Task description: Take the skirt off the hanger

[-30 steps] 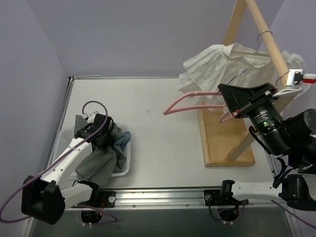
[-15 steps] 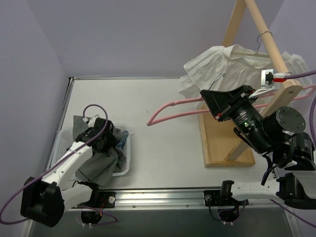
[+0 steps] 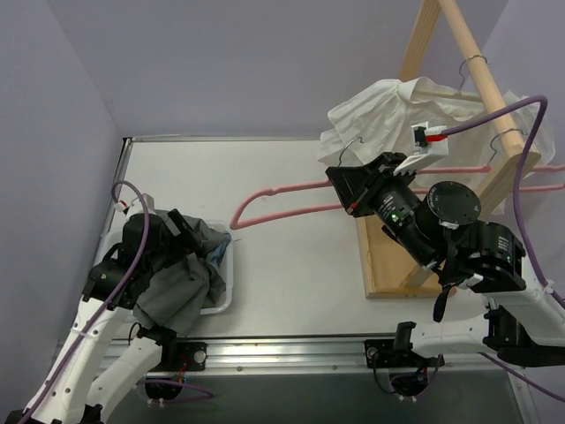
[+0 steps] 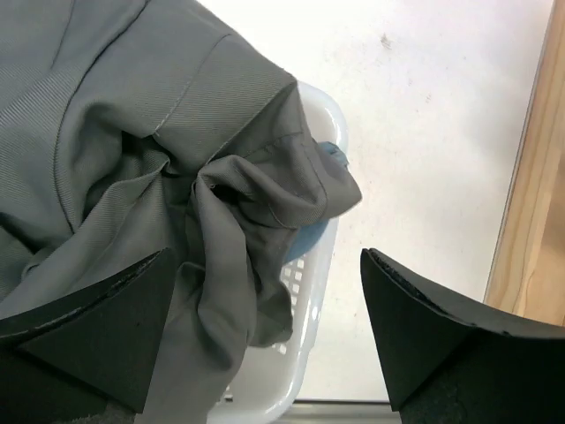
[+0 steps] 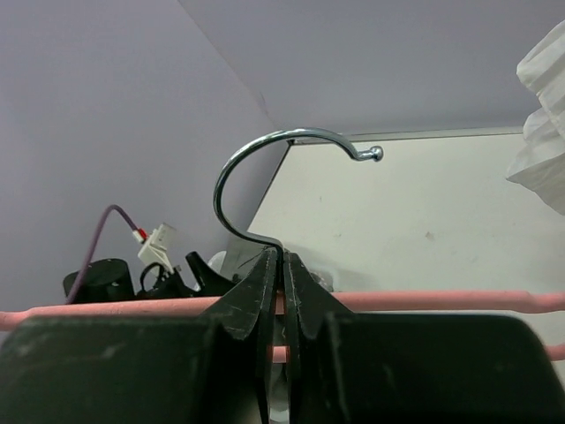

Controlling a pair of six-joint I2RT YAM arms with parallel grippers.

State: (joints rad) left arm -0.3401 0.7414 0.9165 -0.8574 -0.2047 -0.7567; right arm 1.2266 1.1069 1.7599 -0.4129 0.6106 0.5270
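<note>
**A:** Where do we find the grey fabric skirt point(image 3: 181, 283)?

**B:** We find it in a heap in the white plastic basket point(image 3: 222, 305), on the left side of the pale counter point(image 3: 291, 265). One fold hangs over the near rim of the basket. A small piece of blue cloth point(image 4: 322, 238) shows under the skirt.

**A:** And the left tool point(image 4: 265, 265)?

**B:** It hangs just above the heap with its jaws wide apart, and the skirt lies free below them. We cannot tell whether a finger touches the cloth.

**A:** What do we see of the pink plastic hanger point(image 3: 282, 190)?

**B:** It is in the air over the middle of the counter, apart from the skirt. Its rounded end points toward the basket. The right tool point(image 5: 281, 265) holds it, with the jaws pressed narrow on the neck of the hanger, just under the curved metal hook point(image 5: 256, 155).

**A:** And behind it?

**B:** At the right side stands the wooden rack point(image 3: 402, 256), and a crumpled white shirt point(image 3: 380, 115) hangs from its bar.
</note>
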